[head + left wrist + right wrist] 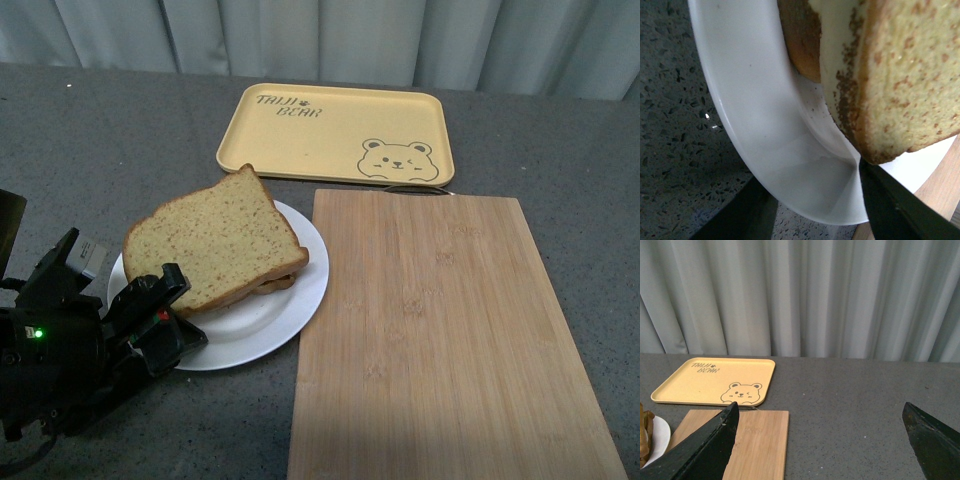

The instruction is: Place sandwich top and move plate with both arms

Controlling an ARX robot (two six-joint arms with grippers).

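The sandwich top [215,240], a plain speckled tan slice, lies on the sandwich on the round white plate [285,305] at the left of the front view. My left gripper [165,320] is closing on the plate's near-left rim. In the left wrist view the plate rim [755,125] runs between the black fingers [895,205], with the bread [910,75] just above. My right gripper [820,425] is open and empty, held above the counter; it does not show in the front view.
A bamboo cutting board [440,330] lies right of the plate, touching or nearly touching it. A yellow bear tray [335,135] sits behind. Grey curtain hangs at the back. The right wrist view shows the board [755,440] and tray [715,382].
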